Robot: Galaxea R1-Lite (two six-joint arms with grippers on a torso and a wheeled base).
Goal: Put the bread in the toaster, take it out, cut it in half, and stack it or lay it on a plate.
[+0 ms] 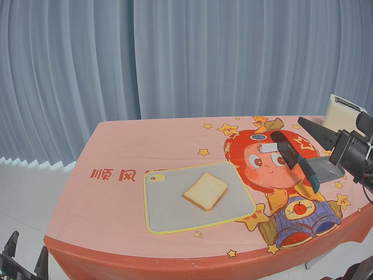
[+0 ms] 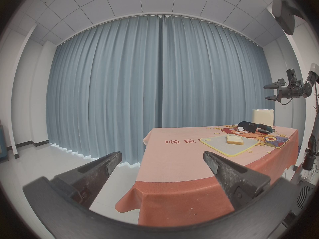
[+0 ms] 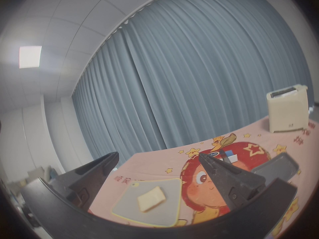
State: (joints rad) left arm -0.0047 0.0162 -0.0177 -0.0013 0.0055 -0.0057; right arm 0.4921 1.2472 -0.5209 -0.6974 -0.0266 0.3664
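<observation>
on the counter [image 1: 116, 199], pink cartoon cloth over it: grey cutting board [image 1: 167, 210] with yellow rim, flat, near the front edge. bread [image 1: 205, 191], one whole slice, uncut, flat on the board around its middle, touching nothing else. small crumb [image 1: 197, 234] on the cloth just in front of the board. knife [image 1: 295, 158], black blade and teal handle, right of the board and apart from it, handle lying over the near end of a grey plate [image 1: 330, 170]. cream toaster [image 1: 342, 113] upright at the far right corner, slot up, behind the plate. right gripper [image 3: 158, 156] raised above the plate's side of the counter, spread wide, holding nothing. left gripper [image 2: 162, 154] low off the counter's left front corner, well apart from the board, likewise spread and holding nothing.
</observation>
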